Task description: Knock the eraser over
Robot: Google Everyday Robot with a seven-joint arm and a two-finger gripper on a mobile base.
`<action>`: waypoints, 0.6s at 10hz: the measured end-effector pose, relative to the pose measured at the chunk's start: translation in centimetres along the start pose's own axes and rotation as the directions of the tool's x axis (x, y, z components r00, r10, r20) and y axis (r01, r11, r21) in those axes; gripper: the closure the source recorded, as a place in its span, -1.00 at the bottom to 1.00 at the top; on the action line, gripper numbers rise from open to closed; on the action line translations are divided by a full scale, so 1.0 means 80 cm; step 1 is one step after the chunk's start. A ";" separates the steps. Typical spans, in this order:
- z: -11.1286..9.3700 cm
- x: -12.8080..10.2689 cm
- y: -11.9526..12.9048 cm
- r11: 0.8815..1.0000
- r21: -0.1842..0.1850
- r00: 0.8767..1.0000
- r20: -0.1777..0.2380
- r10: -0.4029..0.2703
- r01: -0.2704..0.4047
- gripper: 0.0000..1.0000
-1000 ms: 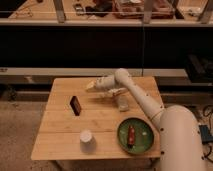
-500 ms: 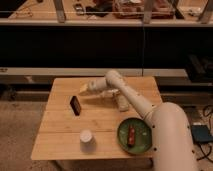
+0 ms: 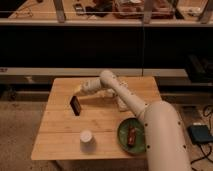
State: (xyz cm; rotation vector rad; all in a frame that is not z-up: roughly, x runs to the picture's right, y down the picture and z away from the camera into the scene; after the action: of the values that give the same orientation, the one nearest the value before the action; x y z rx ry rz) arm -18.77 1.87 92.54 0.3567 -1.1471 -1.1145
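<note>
Since half a second earlier the arm [image 3: 112,85] had swung further left across the table [image 3: 60,145], and the gripper [image 3: 78,90] had closed in on the eraser [image 3: 75,104], which lay in the same spot as before. The gripper hung at the far left part of the tabletop, just beyond the eraser's far end; whether the two were touching we could not tell, but the gripper was pressed together. The eraser, a dark slab, sat left of the table's centre, and we could not make out whether it stood upright or leaned. A white cup [image 3: 86,137] stood near the front edge, well apart from the eraser. To its right lay a green plate [image 3: 123,142] with a brownish item [image 3: 132,135] on it.
</note>
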 end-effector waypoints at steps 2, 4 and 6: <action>0.007 0.003 0.001 1.000 0.012 1.000 0.011 0.013 -0.013 0.86; 0.013 0.000 0.001 1.000 0.015 1.000 0.024 0.019 -0.019 0.86; 0.015 -0.012 0.006 1.000 0.009 0.999 0.037 0.022 -0.022 0.86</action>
State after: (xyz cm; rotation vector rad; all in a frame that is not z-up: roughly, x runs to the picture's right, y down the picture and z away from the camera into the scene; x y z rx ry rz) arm -19.49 3.21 92.89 0.3311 -1.1864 -1.1011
